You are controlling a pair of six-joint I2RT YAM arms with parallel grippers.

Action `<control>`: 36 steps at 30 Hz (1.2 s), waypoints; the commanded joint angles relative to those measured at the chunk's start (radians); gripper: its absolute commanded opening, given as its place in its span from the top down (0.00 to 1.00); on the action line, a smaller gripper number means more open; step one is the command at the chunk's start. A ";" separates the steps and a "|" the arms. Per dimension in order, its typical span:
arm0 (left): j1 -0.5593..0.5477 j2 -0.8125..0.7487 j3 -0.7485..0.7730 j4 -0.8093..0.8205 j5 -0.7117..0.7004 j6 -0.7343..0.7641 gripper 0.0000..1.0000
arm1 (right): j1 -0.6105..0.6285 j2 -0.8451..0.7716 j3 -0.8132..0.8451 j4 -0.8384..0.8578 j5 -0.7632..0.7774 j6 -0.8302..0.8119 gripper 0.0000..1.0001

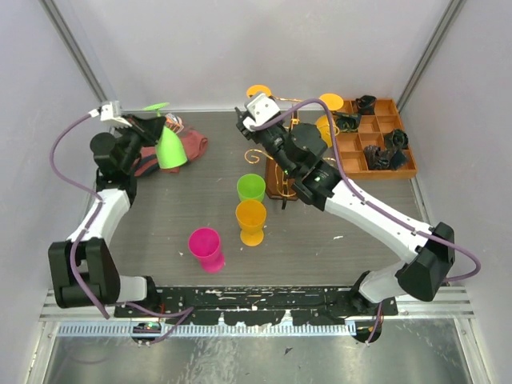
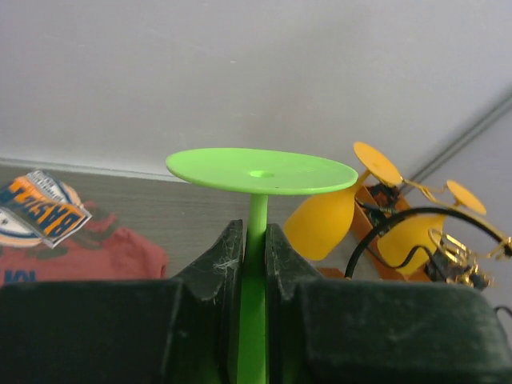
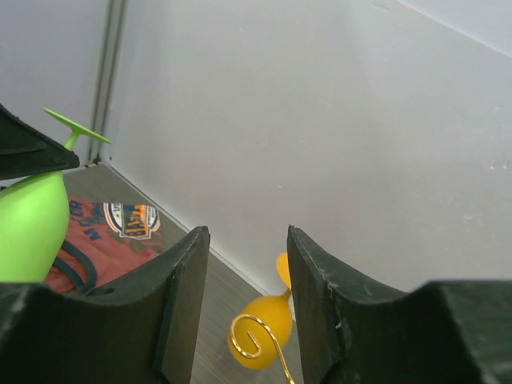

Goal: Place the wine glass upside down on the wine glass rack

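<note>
- The left gripper (image 2: 256, 240) pinches the green wine glass (image 2: 260, 172) by its thin stem, just under the foot. The bowl hangs down, well off to the left-arm side of the wine glass rack (image 1: 280, 189) and above a red cloth (image 1: 194, 146).
- The right gripper (image 3: 244, 240) hovers at the rack's upper wires, jaws spread and holding nothing. A gold wire curl shows beyond the gap.
- Orange glasses (image 1: 326, 128) hang foot-up on the rack's far side.
- The green glass looks like light, rigid plastic: smooth, probably slippery and unlikely to shatter, though the slim stem could twist between the pads.
- The stem near the foot seems the right hold, since it leaves the foot free to slide onto a wire arm. An unoccupied curl on the rack's near-left side looks the likeliest target.
</note>
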 commanded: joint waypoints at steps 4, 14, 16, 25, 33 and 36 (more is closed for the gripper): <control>-0.102 0.132 -0.067 0.518 0.237 0.222 1.00 | -0.051 -0.068 -0.030 -0.005 -0.012 0.013 0.50; -0.221 0.353 -0.028 0.868 0.381 0.165 1.00 | -0.092 -0.090 -0.062 -0.021 -0.017 0.016 0.50; -0.242 0.373 -0.013 0.868 0.379 0.180 1.00 | -0.101 -0.095 -0.069 -0.024 -0.013 0.017 0.50; -0.337 0.467 0.050 0.868 0.350 0.195 1.00 | -0.127 -0.108 -0.089 -0.029 -0.012 0.029 0.50; -0.380 0.534 0.092 0.868 0.341 0.219 1.00 | -0.137 -0.103 -0.096 -0.025 -0.023 0.034 0.50; -0.391 0.546 0.106 0.868 0.344 0.228 1.00 | -0.140 -0.098 -0.097 -0.025 -0.025 0.034 0.49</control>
